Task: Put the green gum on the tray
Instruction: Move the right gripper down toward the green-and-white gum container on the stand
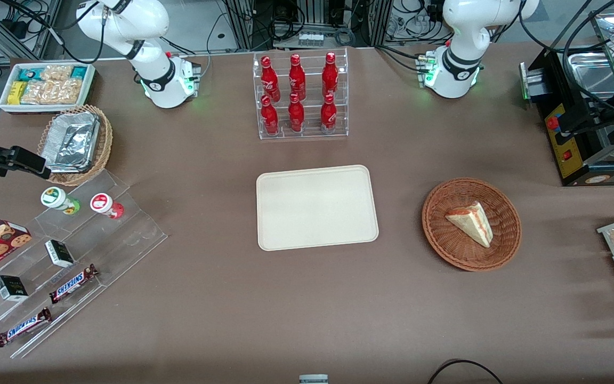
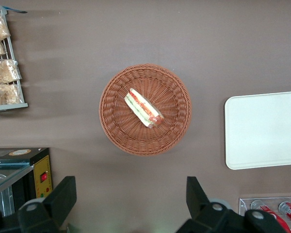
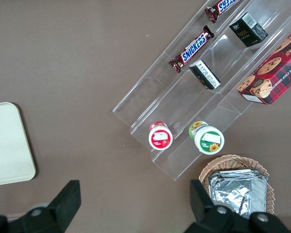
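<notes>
Brown matte table, cylindrical green gum (image 1: 59,200) on clear acrylic shelf (image 1: 99,234), claw (image 3: 131,204) spread above.

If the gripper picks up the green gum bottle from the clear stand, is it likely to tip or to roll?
The green gum is a short cylinder on a stepped clear stand, close to the red bottle; a sideways nudge could probably tip it, and then it might roll. It looks rigid. The gripper hangs open above the table.

You had a matt brown table (image 1: 307,314) under a smooth, matt cream tray (image 1: 317,207). The green gum (image 3: 208,139) wore a glossy plastic lid on a clear acrylic stand (image 3: 184,131). Crinkled shiny foil (image 1: 70,141) sat in rough wicker. The gripper (image 3: 131,206) hung above, its black fingers matt, spread apart.
</notes>
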You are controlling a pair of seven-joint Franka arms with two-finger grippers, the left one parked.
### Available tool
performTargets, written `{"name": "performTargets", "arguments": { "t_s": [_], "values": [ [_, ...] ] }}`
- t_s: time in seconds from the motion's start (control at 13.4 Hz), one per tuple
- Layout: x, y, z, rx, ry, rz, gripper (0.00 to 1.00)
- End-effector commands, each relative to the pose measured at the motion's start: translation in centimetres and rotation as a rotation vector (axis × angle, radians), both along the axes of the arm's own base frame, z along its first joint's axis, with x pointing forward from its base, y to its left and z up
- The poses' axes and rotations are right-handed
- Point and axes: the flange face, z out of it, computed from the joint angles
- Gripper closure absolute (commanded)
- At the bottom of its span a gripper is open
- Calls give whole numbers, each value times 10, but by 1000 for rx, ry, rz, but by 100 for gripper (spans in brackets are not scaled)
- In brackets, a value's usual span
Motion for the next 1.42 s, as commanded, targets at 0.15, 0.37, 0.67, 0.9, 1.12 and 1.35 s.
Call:
{"name": "performTargets", "arguments": {
  "t_s": [0.15,0.37,0.67,0.9,1.12,1.35],
  "values": [
    [4,-1,2,-4,17,1,0],
    [3,-1,-24,5,59,45,0],
    [1,-10,-58,13,71,105,0],
    [-9,-14,-96,16,33,198,0],
    [-18,-16,-116,7,6,361,0],
    [-23,-41,-131,13,3,501,0]
  ]
}}
